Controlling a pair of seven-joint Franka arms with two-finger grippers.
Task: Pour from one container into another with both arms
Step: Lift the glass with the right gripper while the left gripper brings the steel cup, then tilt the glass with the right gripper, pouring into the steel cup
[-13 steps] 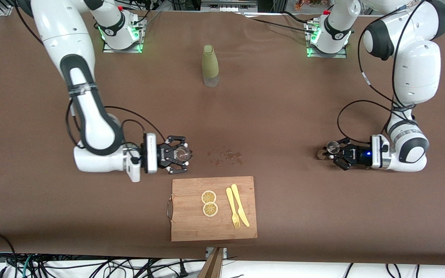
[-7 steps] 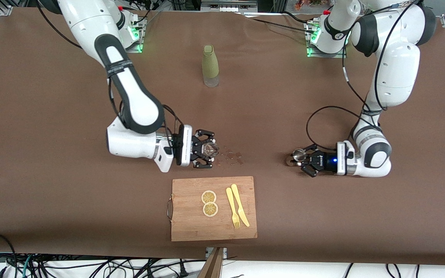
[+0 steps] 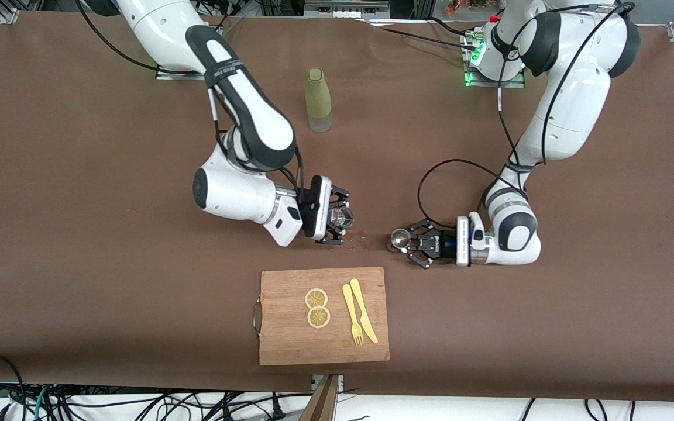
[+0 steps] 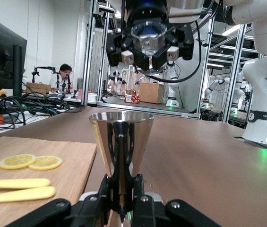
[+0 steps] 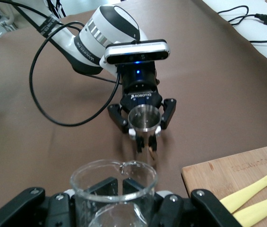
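Right gripper (image 3: 339,222) jaws clamped on glass measuring beaker (image 3: 343,218) mid-counter above spill spots, left gripper (image 3: 408,241) jaws holding upright steel jigger (image 3: 399,238) near cutting board (image 3: 290,333)

arms (image 3: 243,117) 2 | lemon slices (image 3: 316,298) 2 | bottle (image 3: 318,99) 1 | board (image 3: 290,339) 1

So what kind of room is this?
Probably a robot lab. Two white arms bolted to a table each hold a cup, and the left wrist view shows metal frames, more robots and a man at a desk.
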